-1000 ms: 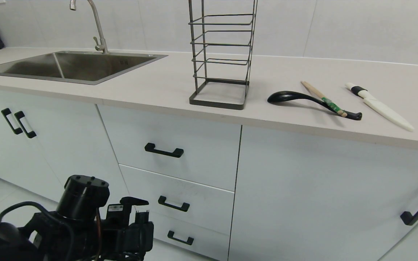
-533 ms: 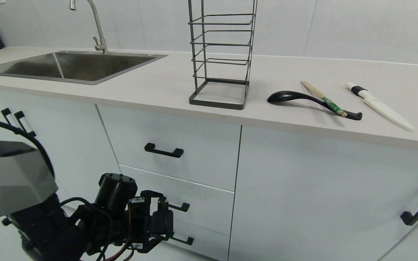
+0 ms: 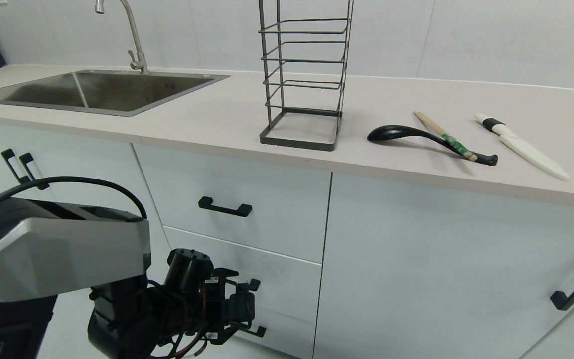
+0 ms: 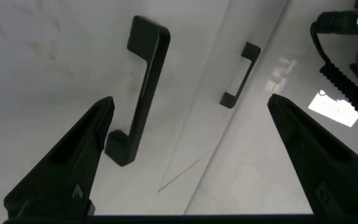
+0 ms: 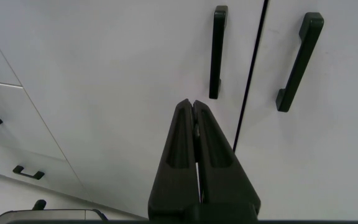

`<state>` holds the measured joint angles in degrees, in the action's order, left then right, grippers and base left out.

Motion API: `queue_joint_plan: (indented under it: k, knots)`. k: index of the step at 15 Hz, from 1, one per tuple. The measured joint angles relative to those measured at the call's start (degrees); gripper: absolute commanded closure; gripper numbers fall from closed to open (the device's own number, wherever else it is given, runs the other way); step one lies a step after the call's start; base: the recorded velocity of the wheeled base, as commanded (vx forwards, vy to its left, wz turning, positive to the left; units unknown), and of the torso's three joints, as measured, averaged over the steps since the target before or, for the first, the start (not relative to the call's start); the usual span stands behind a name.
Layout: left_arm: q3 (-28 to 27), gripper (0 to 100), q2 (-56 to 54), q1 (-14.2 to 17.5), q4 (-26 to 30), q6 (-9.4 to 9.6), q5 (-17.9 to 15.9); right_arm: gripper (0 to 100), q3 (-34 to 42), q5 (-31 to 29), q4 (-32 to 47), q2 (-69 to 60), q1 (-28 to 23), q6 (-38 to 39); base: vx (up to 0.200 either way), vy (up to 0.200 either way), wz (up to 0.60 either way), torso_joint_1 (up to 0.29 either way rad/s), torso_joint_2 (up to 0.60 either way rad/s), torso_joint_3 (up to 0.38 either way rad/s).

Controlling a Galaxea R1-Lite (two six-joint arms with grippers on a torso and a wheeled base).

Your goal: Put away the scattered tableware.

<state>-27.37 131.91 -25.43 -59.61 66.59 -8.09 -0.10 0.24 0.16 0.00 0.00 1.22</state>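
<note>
— Swinging forward and rightward since a second ago with the left gripper (image 3: 253, 306), now hanging low before the white lower drawers (image 3: 282, 279), jaws spread wide, facing a black bar handle (image 4: 138, 99).
— Holding the right gripper (image 5: 193, 109) pressed shut on nothing, pointing at white cabinet doors (image 5: 104, 74).
— Finding the tableware where?
— Lying up on the pale countertop (image 3: 207, 114), right of the dark wire rack (image 3: 297, 143): seeing a black plastic ladle (image 3: 391, 133), wooden chopsticks with a green band (image 3: 445, 135) crossing its handle, a white knife with a black band (image 3: 521, 146) just beside. Spotting the steel sink (image 3: 117, 92) far left.
</note>
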Motion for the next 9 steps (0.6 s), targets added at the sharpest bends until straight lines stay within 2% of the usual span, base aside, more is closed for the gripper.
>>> queue_joint_plan:
  k: [5, 9]
  knots:
    - [-3.5, 0, 4.2, 0.4, 0.4, 0.01, -0.9, 100, 0.0, 0.0, 0.0, 0.0, 0.0, 0.0, 0.000, 0.000, 0.00, 0.000, 0.00, 0.000]
    - [-3.8, 0, 6.3, -0.7, 0.2, 0.06, -0.8, 100, 0.0, 0.0, 0.0, 0.0, 0.0, 0.0, 0.000, 0.000, 0.00, 0.000, 0.00, 0.000]
